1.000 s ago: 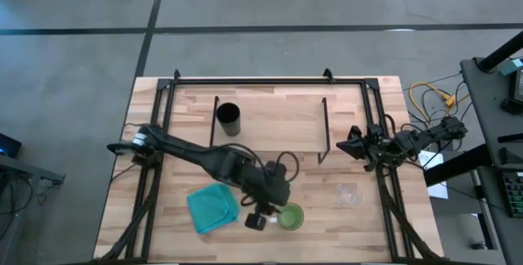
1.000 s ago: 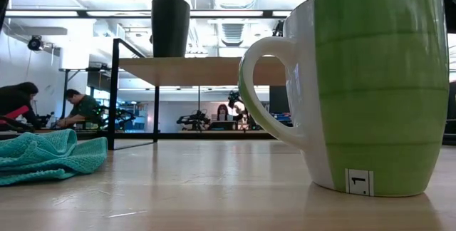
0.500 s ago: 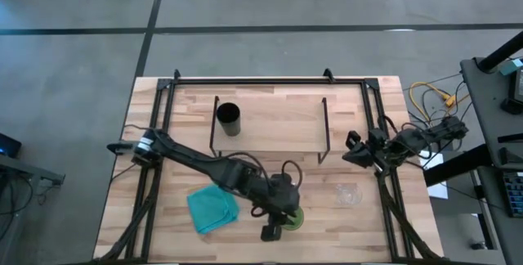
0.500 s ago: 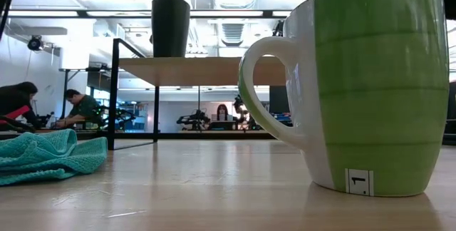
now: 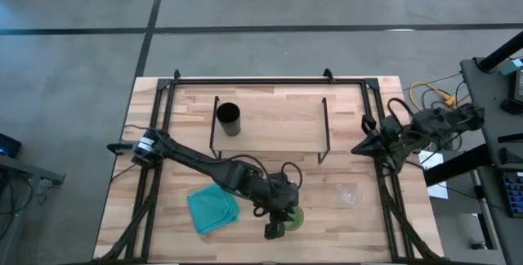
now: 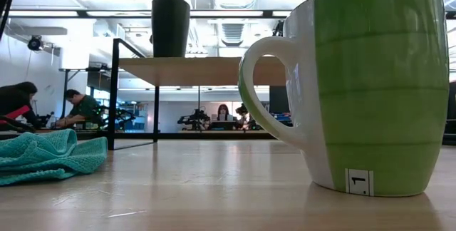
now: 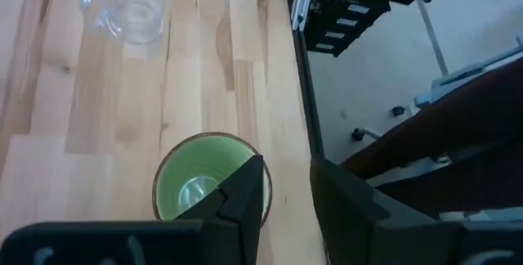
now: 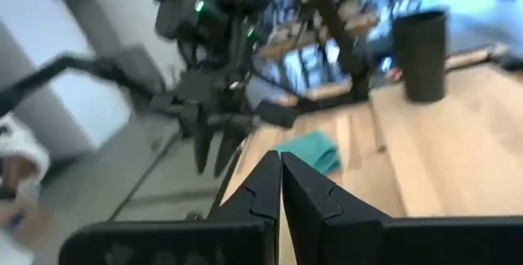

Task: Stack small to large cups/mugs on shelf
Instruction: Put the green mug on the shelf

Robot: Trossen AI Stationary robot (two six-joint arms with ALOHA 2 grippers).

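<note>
The green mug (image 5: 296,218) (image 6: 370,88) with a white handle stands upright on the table near its near edge. My left gripper (image 5: 284,213) (image 7: 289,165) is open above its rim, pointing slantwise down. The black cup (image 5: 228,119) (image 6: 170,26) stands on the left end of the shelf's (image 5: 270,118) (image 6: 192,70) wood board. The clear glass cup (image 5: 347,194) (image 7: 131,7) stands on the table to the mug's right. My right gripper (image 5: 357,149) (image 8: 280,160) is shut and holds nothing, at the table's right side. My left gripper comes at the green mug from above. One finger (image 7: 245,195) shows over the inside of the rim (image 7: 266,204) and the other finger (image 7: 343,208) outside it. Whether either finger touches the wall I cannot tell. The mug's base is on the table.
A teal folded cloth (image 5: 212,208) (image 6: 46,156) lies left of the mug. The black table frame (image 5: 380,175) runs along both sides and the far edge. Bare wood lies between shelf and mug. People sit in the room beyond the table.
My left gripper has moved right and toward the near edge, from beside the green mug to over its rim, and has turned a little. The mug has stayed in place. My right arm has drawn back a little toward the table's right edge.
</note>
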